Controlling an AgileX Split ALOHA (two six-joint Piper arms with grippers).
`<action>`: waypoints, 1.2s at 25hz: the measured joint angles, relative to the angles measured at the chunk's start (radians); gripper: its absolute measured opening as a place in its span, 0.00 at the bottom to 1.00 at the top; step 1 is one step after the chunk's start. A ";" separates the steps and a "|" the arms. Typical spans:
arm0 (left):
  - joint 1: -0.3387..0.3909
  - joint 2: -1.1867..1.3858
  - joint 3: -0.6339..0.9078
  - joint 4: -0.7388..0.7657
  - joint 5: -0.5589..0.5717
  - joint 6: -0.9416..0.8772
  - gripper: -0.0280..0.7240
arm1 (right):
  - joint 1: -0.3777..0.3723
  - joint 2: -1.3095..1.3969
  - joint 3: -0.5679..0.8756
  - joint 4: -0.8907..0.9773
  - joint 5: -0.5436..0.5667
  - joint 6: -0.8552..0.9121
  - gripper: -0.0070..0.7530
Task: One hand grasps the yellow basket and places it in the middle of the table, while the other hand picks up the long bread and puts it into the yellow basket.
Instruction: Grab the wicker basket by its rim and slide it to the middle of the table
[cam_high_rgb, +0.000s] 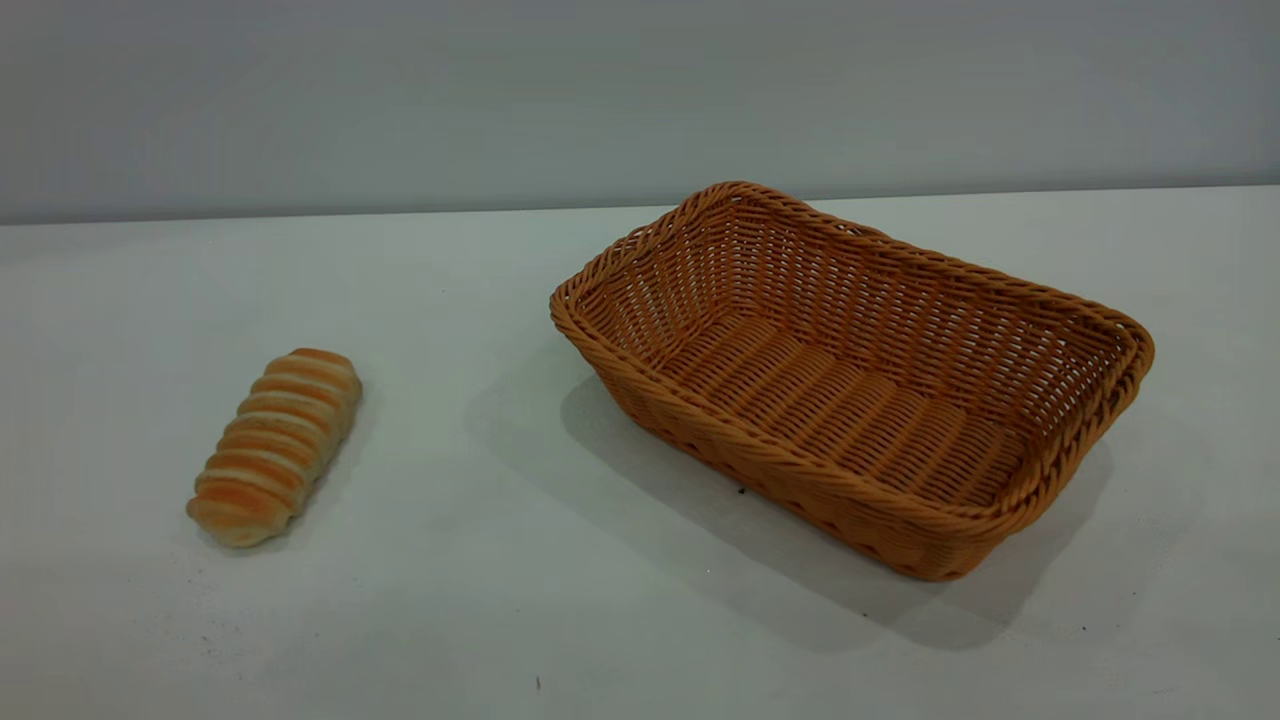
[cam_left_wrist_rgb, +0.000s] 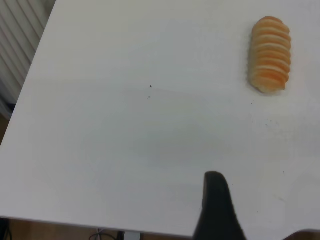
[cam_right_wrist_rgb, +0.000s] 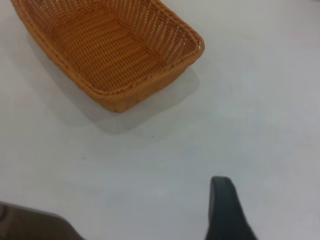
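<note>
Plainly, the table (cam_high_rgb: 480, 620) is the biggest thing here, a flat white top with a few dark specks.

On its right half sits the basket (cam_high_rgb: 905, 505), a woven rectangular tray with flared sides and a braided rim, set at an angle with one corner toward the far edge. Nothing lies in it. It looks light and fairly stiff, with a little give in the weave, and it would likely slide on the smooth top if nudged. The braided rim on the right end seems the sensible place to pinch, one finger inside the wall and one outside.

Well apart from it, on the left, lies the bread (cam_high_rgb: 276, 445), a small striped loaf with its length running near to far. It is probably light and soft, so a gentle squeeze across its narrow middle should hold it without crushing it.

The right claw (cam_right_wrist_rgb: 226, 210) shows as one dark finger over bare table near the basket but apart from it; it holds nothing, and how wide it stands I cannot tell. The left claw (cam_left_wrist_rgb: 216, 210) likewise shows one dark finger by the near edge, away from the bread, holding nothing, its opening unclear.
</note>
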 joint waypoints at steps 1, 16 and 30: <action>0.000 0.000 0.000 0.000 0.000 0.000 0.79 | 0.000 0.000 0.000 0.000 0.000 0.000 0.65; 0.000 0.000 0.000 0.000 0.000 0.000 0.79 | 0.000 0.000 0.000 0.000 0.000 0.000 0.65; 0.000 0.000 0.000 0.000 -0.002 0.040 0.79 | 0.000 0.000 0.000 0.000 0.000 0.000 0.65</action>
